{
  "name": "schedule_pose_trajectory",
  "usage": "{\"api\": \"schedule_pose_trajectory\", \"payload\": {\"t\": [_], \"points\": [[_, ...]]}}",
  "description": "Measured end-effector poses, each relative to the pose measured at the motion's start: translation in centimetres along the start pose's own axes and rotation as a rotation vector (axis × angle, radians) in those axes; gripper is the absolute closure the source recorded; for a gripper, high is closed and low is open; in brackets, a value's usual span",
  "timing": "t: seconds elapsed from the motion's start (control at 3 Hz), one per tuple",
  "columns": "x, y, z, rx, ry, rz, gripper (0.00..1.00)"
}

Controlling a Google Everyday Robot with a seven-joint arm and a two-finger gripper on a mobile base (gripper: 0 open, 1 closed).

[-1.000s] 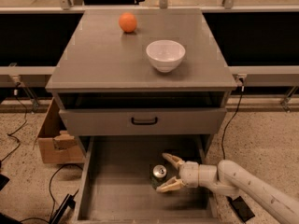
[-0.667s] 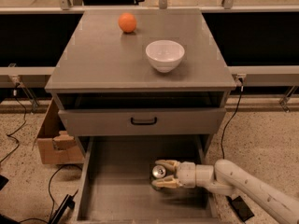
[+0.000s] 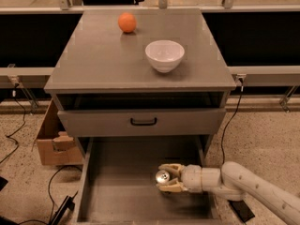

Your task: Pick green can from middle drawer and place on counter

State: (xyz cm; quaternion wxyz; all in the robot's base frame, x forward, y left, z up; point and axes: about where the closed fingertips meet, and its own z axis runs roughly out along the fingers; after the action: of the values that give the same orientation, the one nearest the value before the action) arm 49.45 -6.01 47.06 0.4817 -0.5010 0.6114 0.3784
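The middle drawer is pulled out, with a bare grey floor. The green can stands in its right half; mostly its shiny silver top shows. My gripper reaches in from the right on a white arm, and its tan fingers are closed around the can from both sides. The can seems to rest on the drawer floor. The counter is the grey top of the cabinet above.
A white bowl and an orange sit on the counter. A closed drawer front with a black handle is above the open drawer. A cardboard box stands on the floor at the left, with cables nearby.
The gripper's fingers were spread wide beside the can a second ago. They have since closed around it. The can has shifted slightly.
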Motion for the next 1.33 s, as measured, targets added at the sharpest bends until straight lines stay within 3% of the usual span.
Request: {"api": "schedule_pose_trajectory", "payload": {"t": [0.33, 0.67, 1.0, 1.33], "points": [[-4.6, -0.3, -4.8, 0.015, 0.032, 0.035, 1.0], [-15.0, -0.2, -11.2, -0.007, 0.002, 0.046, 1.0], [-27.3, -1.0, -16.3, -0.016, -0.053, -0.016, 1.0], [-38.6, -2.3, -19.0, -0.017, -0.098, -0.092, 1.0]]}}
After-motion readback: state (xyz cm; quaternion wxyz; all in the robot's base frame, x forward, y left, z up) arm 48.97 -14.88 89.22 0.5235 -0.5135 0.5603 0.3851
